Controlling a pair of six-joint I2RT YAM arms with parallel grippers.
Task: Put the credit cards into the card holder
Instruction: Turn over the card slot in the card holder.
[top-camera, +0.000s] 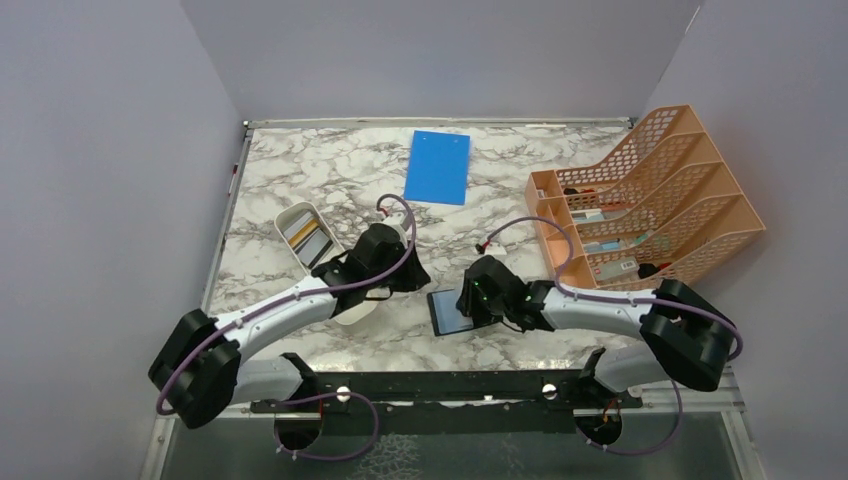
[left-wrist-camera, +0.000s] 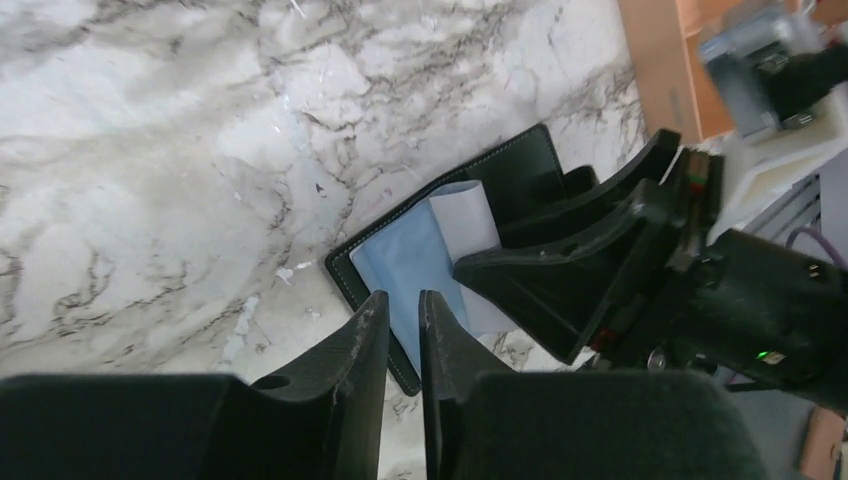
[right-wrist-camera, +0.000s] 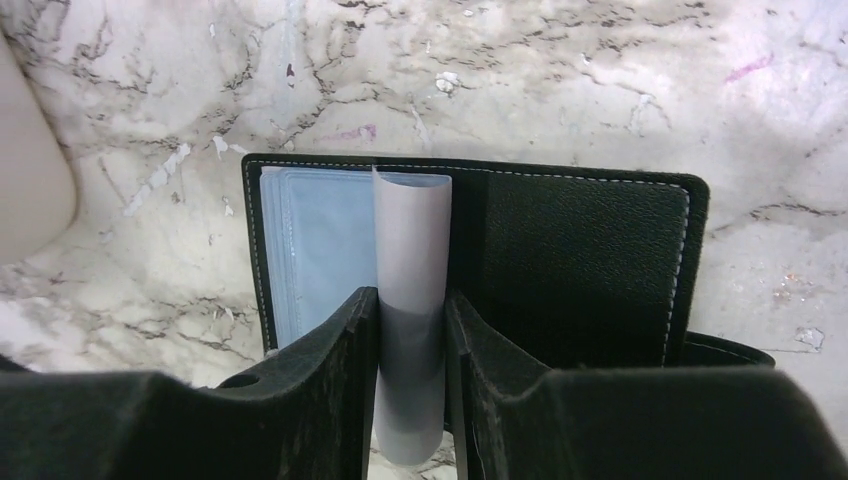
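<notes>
The card holder (top-camera: 447, 312) lies open on the marble table between the two arms, black outside and grey-blue inside (right-wrist-camera: 320, 240). My right gripper (right-wrist-camera: 412, 305) is shut on one pale plastic pocket leaf (right-wrist-camera: 412, 230) of the holder and holds it up from the middle fold. My left gripper (left-wrist-camera: 402, 305) hangs just above the holder's left edge (left-wrist-camera: 400, 265), its jaws close together with nothing showing between them. The credit cards (top-camera: 310, 240), some dark and one yellowish, lie in the white tray (top-camera: 293, 215) to the left of the left arm.
A large blue board (top-camera: 440, 166) lies at the back centre. An orange mesh rack (top-camera: 650, 205) with small items stands at the right. My right gripper also shows in the left wrist view (left-wrist-camera: 570, 265), on the holder.
</notes>
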